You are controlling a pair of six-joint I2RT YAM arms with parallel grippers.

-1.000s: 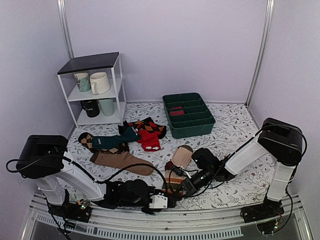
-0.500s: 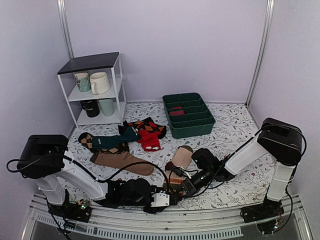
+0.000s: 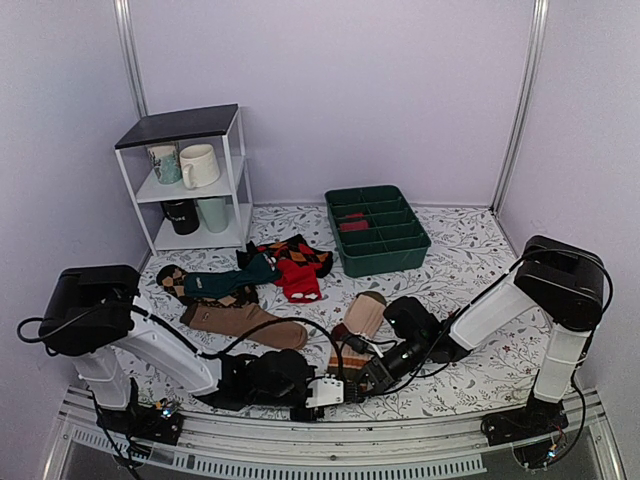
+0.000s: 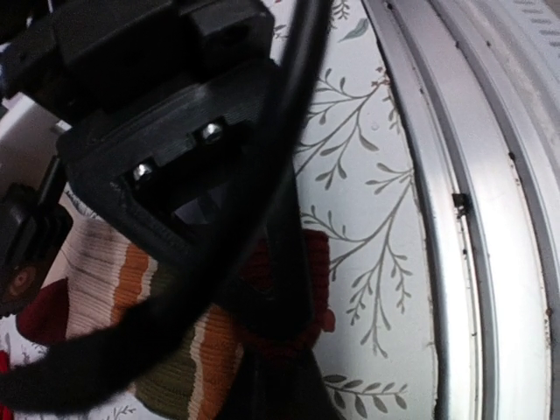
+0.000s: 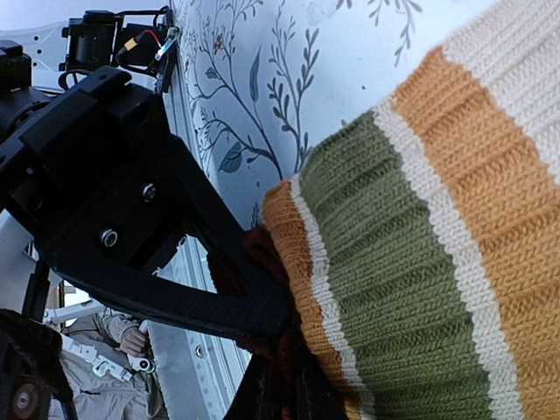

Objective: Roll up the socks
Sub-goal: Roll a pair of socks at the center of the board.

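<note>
The socks [image 3: 358,330] lie near the front of the table, beige legs pointing away and the striped foot toward me. In the left wrist view the maroon toe [image 4: 302,289] and the orange, olive and cream stripes [image 4: 131,280] show. In the right wrist view the striped foot [image 5: 420,254] fills the right side. My left gripper [image 3: 344,386] [image 4: 280,359] is shut on the maroon toe. My right gripper [image 3: 368,374] [image 5: 293,381] is shut on the same toe end [image 5: 262,262], close against the left gripper. The fingertips are partly hidden by the sock.
A plain brown sock [image 3: 245,325], a teal sock [image 3: 225,283] and red-and-black argyle socks [image 3: 295,262] lie to the left and behind. A green divided tray [image 3: 378,262] stands at the back. A white shelf [image 3: 239,160] with mugs is at back left. A metal rail [image 4: 490,219] runs along the near edge.
My left gripper has moved only slightly at the socks' toe, next to the right gripper. The right arm and the socks have hardly moved.
</note>
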